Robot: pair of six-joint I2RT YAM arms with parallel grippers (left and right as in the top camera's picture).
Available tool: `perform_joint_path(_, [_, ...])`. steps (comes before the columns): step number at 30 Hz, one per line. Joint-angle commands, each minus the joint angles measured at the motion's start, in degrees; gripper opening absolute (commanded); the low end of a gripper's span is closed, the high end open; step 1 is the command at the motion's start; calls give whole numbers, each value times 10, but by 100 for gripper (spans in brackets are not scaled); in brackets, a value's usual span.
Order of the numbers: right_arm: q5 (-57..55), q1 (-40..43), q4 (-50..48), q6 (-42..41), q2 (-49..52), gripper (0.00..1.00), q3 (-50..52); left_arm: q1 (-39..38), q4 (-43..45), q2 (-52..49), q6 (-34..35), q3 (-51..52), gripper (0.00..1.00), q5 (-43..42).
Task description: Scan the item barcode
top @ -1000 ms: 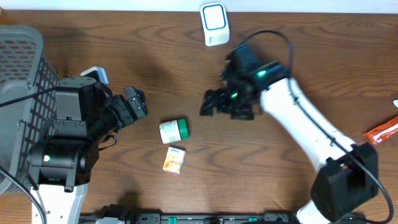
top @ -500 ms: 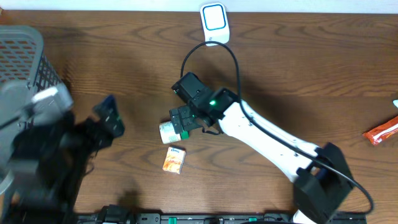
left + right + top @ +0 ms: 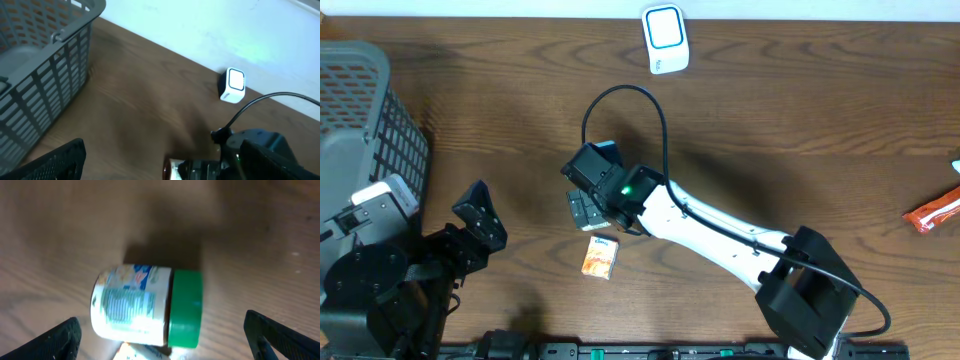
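Step in hand: approach for the pick, nothing gripped yet. The right arm (image 3: 720,225) reaches across to the middle of the surface (image 3: 840,100), with the right jaws spread fully wide above the jar (image 3: 132,311) and holding nothing. In the right wrist view one tip sits on either side of the jar, both clear of it.

The jar is white with a green lid (image 3: 186,309). It lies on its side near the surface's centre, just beyond a small orange packet (image 3: 600,257). Its label print is blurred, so I can't tell where the barcode is.

The left arm (image 3: 380,290) is parked at the near-left corner beside the grey basket (image 3: 405,130), left jaws also fully open and empty.

The barcode scanner (image 3: 665,38) stands at the far edge, well apart from the jar. A red packet (image 3: 932,212) lies at the right edge, not involved.

Next move, as I judge it: lower the jaws, close across the jar's body rather than the lid, and lift. Then carry it to the scanner with the code side turned to the window. Risk: the round jar rolls off or nudges the orange packet as the jaws close.
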State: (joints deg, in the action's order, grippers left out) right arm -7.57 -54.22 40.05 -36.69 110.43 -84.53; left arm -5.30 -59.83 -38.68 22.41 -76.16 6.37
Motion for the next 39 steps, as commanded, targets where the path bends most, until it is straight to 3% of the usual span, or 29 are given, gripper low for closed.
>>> perform_joint_path(1, [-23,1,-2,-21,5,99,2,3,-1,-1,-8,-1,98,8])
perform_joint_path(20, [18,-20,-43,-50,74,99,2,3,-19,-1,-10,-1,98,14])
perform_joint_path(31, [-53,-17,0,-33,73,66,0,3,-37,-1,-10,-1,98,38])
perform_joint_path(39, [-175,-9,114,-26,56,66,-37,3,-41,-1,-9,-1,98,37])
